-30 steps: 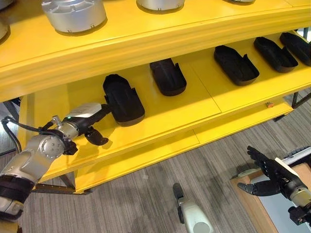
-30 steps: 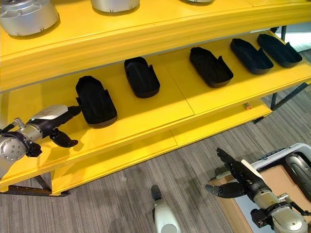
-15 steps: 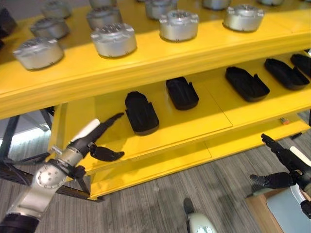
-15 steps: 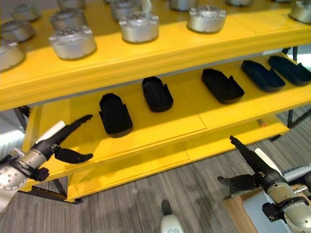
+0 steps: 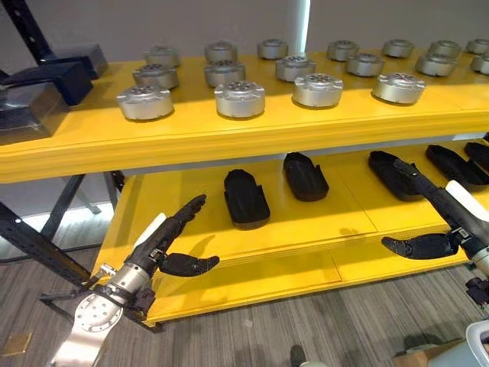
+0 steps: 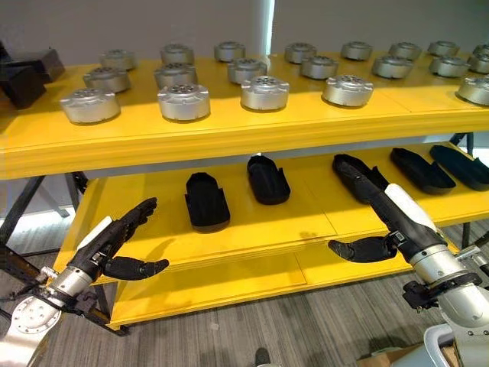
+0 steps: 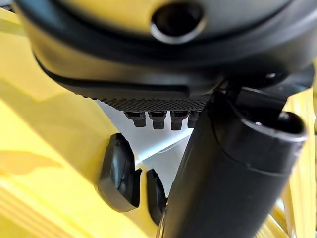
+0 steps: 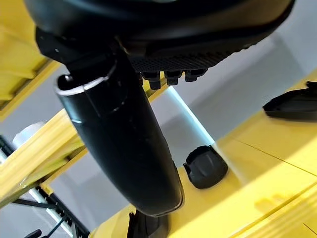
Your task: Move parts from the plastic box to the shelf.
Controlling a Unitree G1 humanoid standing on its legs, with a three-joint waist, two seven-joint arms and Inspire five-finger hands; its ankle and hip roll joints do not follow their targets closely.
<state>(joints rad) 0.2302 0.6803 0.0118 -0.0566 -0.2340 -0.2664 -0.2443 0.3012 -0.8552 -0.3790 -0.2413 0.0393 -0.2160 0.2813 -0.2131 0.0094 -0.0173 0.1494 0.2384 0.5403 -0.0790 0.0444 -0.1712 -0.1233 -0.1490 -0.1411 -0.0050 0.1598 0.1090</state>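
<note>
Hands empty: left hand (image 5: 164,241) and right hand (image 6: 382,210), fingers straight, near yellow shelf (image 5: 306,237). Black parts (image 5: 246,197) lie on lower tier, silver discs (image 5: 240,98) above. Step judged: between placements; next, fetch another part.

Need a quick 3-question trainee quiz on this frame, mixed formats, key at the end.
1. True or false: the left hand holds a black part.
2. Which shelf level holds the silver round parts? A lower, B upper, C floor.
3. Fill in: the black parts lie on the ____ level of the yellow shelf.

Key: 1 false, both the left hand and the right hand are open and empty; 2 B; 3 lower.
</note>
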